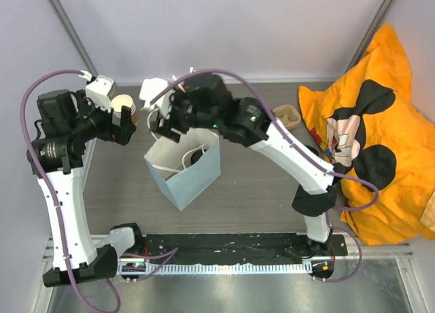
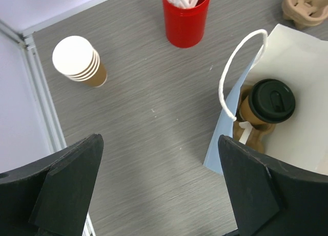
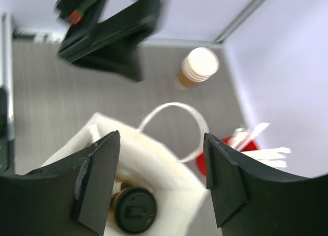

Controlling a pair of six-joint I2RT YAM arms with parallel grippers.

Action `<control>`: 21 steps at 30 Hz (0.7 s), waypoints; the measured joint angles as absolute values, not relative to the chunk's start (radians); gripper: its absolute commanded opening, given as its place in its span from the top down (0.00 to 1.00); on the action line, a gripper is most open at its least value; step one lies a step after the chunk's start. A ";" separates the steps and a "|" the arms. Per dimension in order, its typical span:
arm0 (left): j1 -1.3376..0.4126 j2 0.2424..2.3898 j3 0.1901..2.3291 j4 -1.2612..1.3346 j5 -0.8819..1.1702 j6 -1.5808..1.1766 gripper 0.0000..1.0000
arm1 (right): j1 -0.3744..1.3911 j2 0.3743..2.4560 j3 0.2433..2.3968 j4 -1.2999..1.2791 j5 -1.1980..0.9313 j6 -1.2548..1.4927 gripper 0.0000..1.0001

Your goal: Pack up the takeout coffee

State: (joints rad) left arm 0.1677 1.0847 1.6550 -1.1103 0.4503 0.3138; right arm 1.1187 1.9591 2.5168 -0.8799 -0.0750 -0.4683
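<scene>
The bag [image 1: 185, 169] stands open just under the right pincer [image 3: 161, 143], whose jaws gape empty. The left pincer [image 2: 159, 143] is spread too, holding nothing, with the bag off to its right. The coffee [image 2: 267, 103] sits inside the bag below the right pincer, upright, long axis vertical, capped end up. We judge it light unless filled, thin-walled and crushable, so we would hold it gently round the mid-wall.
</scene>
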 measured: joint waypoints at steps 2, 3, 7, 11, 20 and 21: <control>0.160 1.097 1.655 -1.100 0.473 0.312 0.00 | 1.087 1.927 2.532 -0.855 -0.063 -0.460 0.26; 0.156 1.102 1.655 -1.096 0.480 0.311 0.00 | 1.063 1.907 2.533 -0.841 -0.057 -0.455 0.25; 0.118 1.118 1.654 -1.084 0.525 0.302 0.00 | 0.922 1.829 2.494 -0.776 -0.055 -0.421 0.25; 0.079 1.120 1.652 -1.065 0.563 0.294 0.00 | 0.779 1.759 2.357 -0.731 -0.097 -0.381 0.25; 0.047 1.177 1.664 -1.044 0.624 0.290 0.00 | 0.682 1.731 2.132 -0.863 -0.478 -0.461 0.24; 0.041 1.184 1.669 -1.043 0.626 0.290 0.00 | 0.678 1.724 2.119 -0.889 -0.523 -0.485 0.23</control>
